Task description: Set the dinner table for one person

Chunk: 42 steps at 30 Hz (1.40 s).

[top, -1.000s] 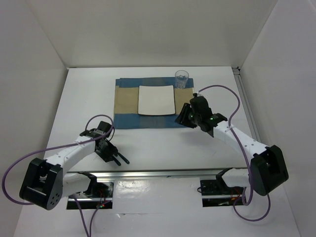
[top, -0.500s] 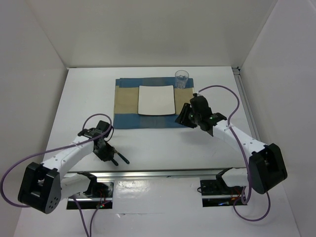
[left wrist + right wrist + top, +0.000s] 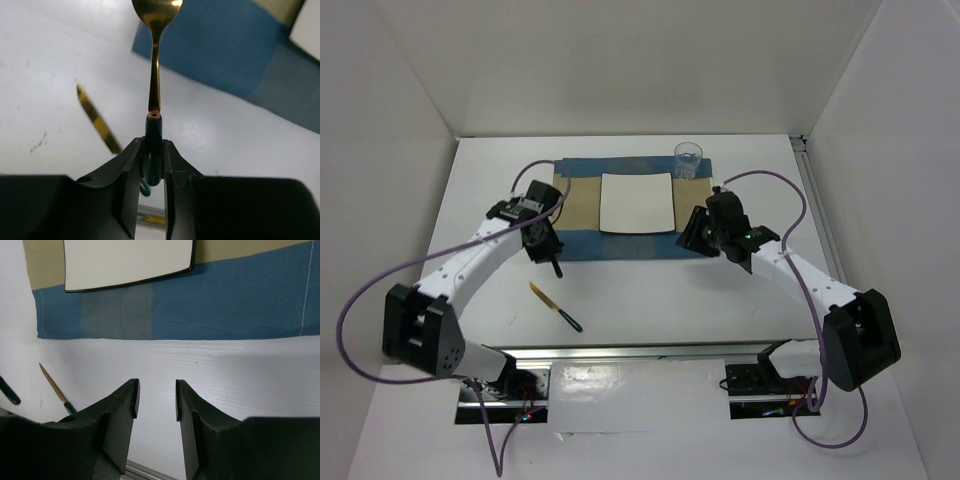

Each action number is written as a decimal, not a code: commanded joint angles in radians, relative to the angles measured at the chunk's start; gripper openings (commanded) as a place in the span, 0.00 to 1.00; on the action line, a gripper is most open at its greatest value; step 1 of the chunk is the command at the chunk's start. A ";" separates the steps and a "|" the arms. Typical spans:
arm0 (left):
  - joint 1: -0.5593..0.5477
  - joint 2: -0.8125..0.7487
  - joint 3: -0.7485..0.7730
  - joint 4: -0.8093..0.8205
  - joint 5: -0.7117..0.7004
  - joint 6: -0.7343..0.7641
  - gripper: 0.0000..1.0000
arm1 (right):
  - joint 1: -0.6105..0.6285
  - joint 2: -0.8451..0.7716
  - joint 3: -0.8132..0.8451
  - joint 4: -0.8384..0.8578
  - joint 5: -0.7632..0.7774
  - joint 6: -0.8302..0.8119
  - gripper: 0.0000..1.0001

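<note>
My left gripper (image 3: 550, 252) is shut on the dark teal handle of a gold spoon (image 3: 154, 75) and holds it above the white dinner table (image 3: 650, 290), by the near left corner of the blue-and-tan placemat (image 3: 575, 243). In the left wrist view the jaws (image 3: 153, 142) pinch the handle and the spoon's bowl points at the placemat (image 3: 215, 45). A gold knife (image 3: 555, 306) with a dark handle lies on the table nearer me; it also shows in the left wrist view (image 3: 97, 120). My right gripper (image 3: 692, 236) is open and empty over the placemat's near right edge.
A square white plate (image 3: 636, 203) with a dark rim lies in the middle of the placemat. A clear glass (image 3: 688, 160) stands at the placemat's far right corner. In the right wrist view the plate (image 3: 127, 262), placemat (image 3: 225, 305) and knife (image 3: 52, 385) show beyond the open gripper (image 3: 156, 395).
My left gripper has lifted the spoon from the near table and carried it away from me to the placemat's near left corner. The knife stays on the table. The right arm has barely moved.
</note>
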 commanded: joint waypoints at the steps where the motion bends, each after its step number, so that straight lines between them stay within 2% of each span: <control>1: -0.015 0.154 0.158 0.045 -0.019 0.223 0.00 | -0.012 -0.008 0.057 0.013 0.017 -0.013 0.46; 7: -0.026 0.502 0.454 0.000 -0.117 0.309 0.00 | -0.030 -0.078 0.076 -0.070 0.061 -0.023 0.46; 12: -0.026 0.676 0.608 -0.015 -0.117 0.369 0.00 | -0.040 -0.133 0.085 -0.131 0.104 -0.014 0.46; 23: -0.006 0.840 0.745 0.020 -0.022 0.453 0.00 | -0.049 -0.201 0.076 -0.210 0.190 0.053 0.46; 25: 0.009 0.849 0.745 0.042 0.033 0.465 0.00 | -0.049 -0.210 0.076 -0.220 0.199 0.065 0.46; 39: 0.028 0.929 0.820 0.031 0.073 0.475 0.00 | -0.049 -0.220 0.076 -0.230 0.209 0.109 0.45; 42: 0.028 0.938 0.829 0.020 0.073 0.464 0.10 | -0.049 -0.220 0.076 -0.230 0.209 0.109 0.46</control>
